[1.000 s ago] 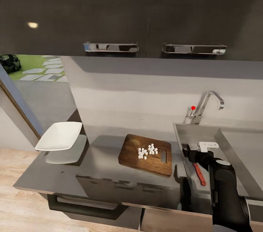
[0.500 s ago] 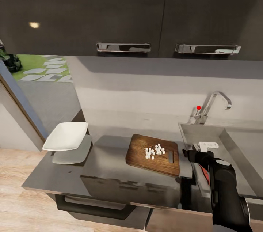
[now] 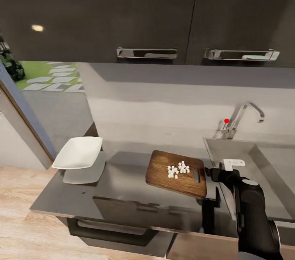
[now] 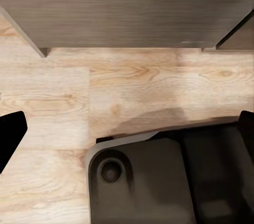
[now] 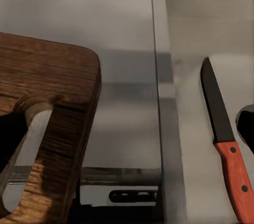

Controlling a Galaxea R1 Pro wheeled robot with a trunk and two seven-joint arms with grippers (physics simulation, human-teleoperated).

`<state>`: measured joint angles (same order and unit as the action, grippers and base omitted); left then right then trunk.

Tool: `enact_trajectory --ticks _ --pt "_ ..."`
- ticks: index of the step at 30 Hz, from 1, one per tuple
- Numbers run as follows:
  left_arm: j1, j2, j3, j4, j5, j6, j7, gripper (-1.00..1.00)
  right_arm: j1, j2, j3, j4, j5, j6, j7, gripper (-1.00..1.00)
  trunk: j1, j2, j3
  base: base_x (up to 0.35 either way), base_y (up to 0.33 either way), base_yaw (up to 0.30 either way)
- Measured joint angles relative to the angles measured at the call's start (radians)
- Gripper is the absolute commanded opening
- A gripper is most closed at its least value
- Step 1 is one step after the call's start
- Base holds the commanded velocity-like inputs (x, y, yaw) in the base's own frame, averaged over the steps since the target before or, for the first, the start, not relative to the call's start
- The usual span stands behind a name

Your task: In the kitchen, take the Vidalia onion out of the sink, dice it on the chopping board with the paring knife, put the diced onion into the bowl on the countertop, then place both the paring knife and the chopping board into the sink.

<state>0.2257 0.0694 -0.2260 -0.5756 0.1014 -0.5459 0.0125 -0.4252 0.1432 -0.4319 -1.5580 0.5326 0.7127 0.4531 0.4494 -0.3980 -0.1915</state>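
Observation:
The dark-brown chopping board (image 3: 164, 172) lies on the grey countertop (image 3: 119, 178) with a small heap of white diced onion (image 3: 178, 170) on it. Its slot end (image 5: 32, 123) points toward the sink (image 3: 254, 151). My right gripper (image 3: 212, 173) hangs open over the strip between the board and the sink rim, holding nothing. In the right wrist view the red-handled paring knife (image 5: 225, 134) lies flat in the sink basin, beside the board (image 5: 47, 86). The white bowl (image 3: 78, 152) stands at the counter's left end. My left gripper (image 4: 127, 134) is open, low over the wooden floor.
Dark upper cabinets with steel handles (image 3: 146, 53) hang above the backsplash. The angular faucet (image 3: 246, 113) and red knob (image 3: 226, 120) stand behind the sink. My own dark base (image 4: 143, 181) sits below the left gripper. A doorway to the garden (image 3: 37, 80) opens at the left.
The whole picture has shifted right, so the camera has moved left. My right gripper now hangs nearer the board's slot end, and my arm hides the knife in the head view.

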Motion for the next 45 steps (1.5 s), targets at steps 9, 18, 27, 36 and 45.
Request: enact_trajectory --ticks 9,18,27,36,45 --pt "0.000 0.001 0.000 0.001 0.000 0.000 0.000 1.00 0.000 0.000 0.001 0.001 -0.001 0.000 0.000 1.00 0.000 0.000 0.000 0.000 0.021 0.000" --pt "0.000 0.001 0.000 0.001 0.000 0.000 0.000 1.00 0.000 0.000 0.000 0.001 -0.003 0.002 0.000 1.00 0.000 0.000 -0.006 0.000 0.001 0.000" --pt "0.000 0.000 0.000 0.002 0.000 0.000 0.000 1.00 0.000 0.000 0.000 0.001 -0.003 0.001 0.000 1.00 0.000 0.000 -0.020 0.000 0.042 0.000" --pt "0.000 0.000 0.000 0.002 0.000 0.000 0.000 1.00 0.000 0.000 0.000 0.001 -0.003 0.002 0.000 1.00 0.000 0.000 -0.035 0.000 0.000 0.000" --pt "0.000 0.000 0.000 0.002 0.000 0.000 0.000 1.00 0.000 0.000 0.001 0.001 -0.003 0.001 0.000 1.00 0.000 0.000 -0.049 0.000 0.001 0.000"
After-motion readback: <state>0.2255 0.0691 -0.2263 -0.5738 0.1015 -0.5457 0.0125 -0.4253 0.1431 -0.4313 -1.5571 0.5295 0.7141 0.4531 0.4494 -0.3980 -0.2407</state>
